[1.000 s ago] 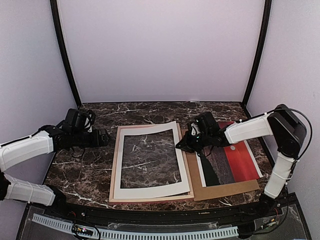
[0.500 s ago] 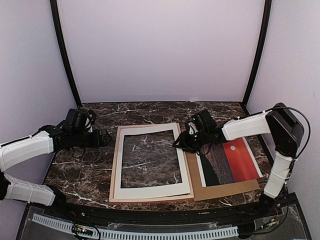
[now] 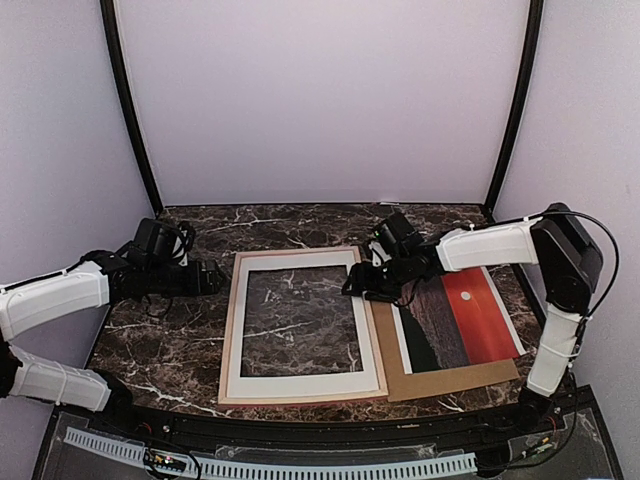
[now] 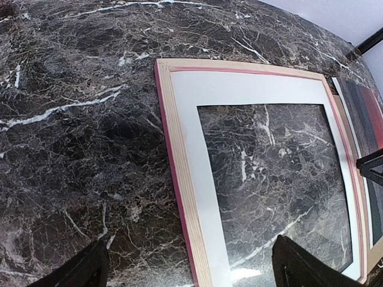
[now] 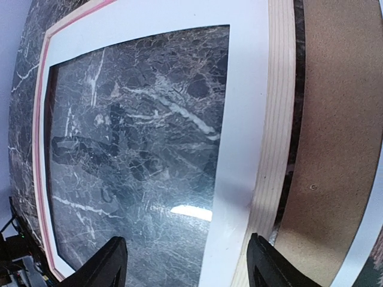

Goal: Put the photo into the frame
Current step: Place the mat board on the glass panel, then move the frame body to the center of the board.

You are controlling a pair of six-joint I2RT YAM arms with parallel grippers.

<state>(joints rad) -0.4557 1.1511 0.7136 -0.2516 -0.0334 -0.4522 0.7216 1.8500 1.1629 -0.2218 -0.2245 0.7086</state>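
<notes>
Directly beneath the right tool (image 3: pixel 358 287), the frame (image 3: pixel 232 330) is lying flat on the desk (image 3: pixel 170 340). Its pale wood back is facing up and a pink-red edge is showing along its outer side. The right tool is hanging over the frame's far right corner. Its fingers (image 5: pixel 114 266) are standing spread, with nothing sitting between them. In the right wrist view they are straddling the white mat (image 5: pixel 245 119) and the wood rail beside it.

Behind this tool, partly under its arm, the photo (image 3: pixel 470 315) is lying picture-up on the brown backing board (image 3: pixel 450 378), outside the frame. The board is lying just beside the frame's right rail.

Ahead of the left tool (image 3: pixel 212 278), the frame's left rail is lying near but apart from it. This tool's fingers (image 4: pixel 84 272) are likewise standing wide apart and gripping nothing. The tool is hovering over bare desk.
</notes>
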